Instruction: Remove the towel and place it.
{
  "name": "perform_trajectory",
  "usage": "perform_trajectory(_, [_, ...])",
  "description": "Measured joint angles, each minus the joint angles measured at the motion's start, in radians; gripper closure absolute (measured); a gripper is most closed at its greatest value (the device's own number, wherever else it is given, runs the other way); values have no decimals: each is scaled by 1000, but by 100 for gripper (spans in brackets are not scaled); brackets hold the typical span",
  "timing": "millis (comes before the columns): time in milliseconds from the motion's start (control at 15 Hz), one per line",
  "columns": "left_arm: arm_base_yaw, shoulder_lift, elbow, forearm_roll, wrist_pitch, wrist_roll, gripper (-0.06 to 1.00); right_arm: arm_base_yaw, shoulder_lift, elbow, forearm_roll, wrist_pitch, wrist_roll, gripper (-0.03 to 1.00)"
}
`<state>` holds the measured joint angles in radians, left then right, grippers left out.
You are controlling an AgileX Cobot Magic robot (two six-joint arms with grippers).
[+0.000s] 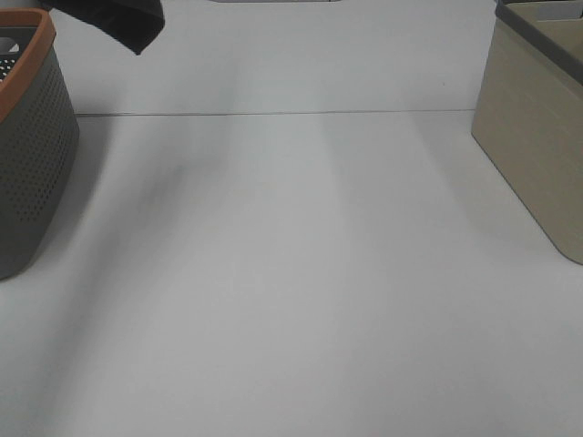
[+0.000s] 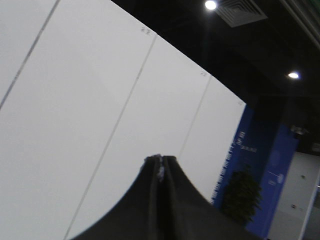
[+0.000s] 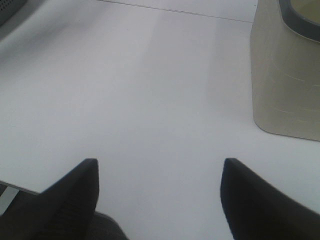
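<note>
Towel (image 1: 118,23) is dark charcoal, basically black. Left basket (image 1: 32,173) is grey with a dotted hole pattern and an orange rim. Right basket (image 1: 533,155) is plain beige with a dark grey rim. Worktop (image 1: 291,291) is plain white. Right fingers (image 3: 70,200) are black, finely ribbed.

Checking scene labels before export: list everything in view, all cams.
towel: 1, dark charcoal, hanging at top left of the high view
perforated basket: 1, grey with orange rim, table's left edge
solid basket: 1, beige with grey rim, table's right side
table: 1, white, under both baskets
ceiling lights: 2, white, left wrist view background
left gripper: 1, black, shut, pointing upward
right gripper: 1, black, open, over the table
</note>
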<state>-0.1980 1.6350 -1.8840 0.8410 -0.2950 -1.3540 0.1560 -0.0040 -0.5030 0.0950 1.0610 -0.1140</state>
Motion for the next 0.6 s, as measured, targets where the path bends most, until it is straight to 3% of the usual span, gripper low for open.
perform_trajectory(67, [-1,14,0,176,-86,-209,94,0,0,0,0,0,0,28])
perform_trajectory(133, [-2,23,0,338,-142,-353,94,0,0,0,0,0,0,28])
perform_trajectory(267, [-3,35,0,643,-271,-598,94,0,0,0,0,0,0,28])
perform_trajectory(333, [-3,36,0,782,-332,-675,94,0,0,0,0,0,0,28])
perform_trajectory(467, [-3,39,0,886,-469,-743,94,0,0,0,0,0,0,28])
perform_trajectory(600, [-3,47,-1,896,-612,-742,94,0,0,0,13,0,0,28])
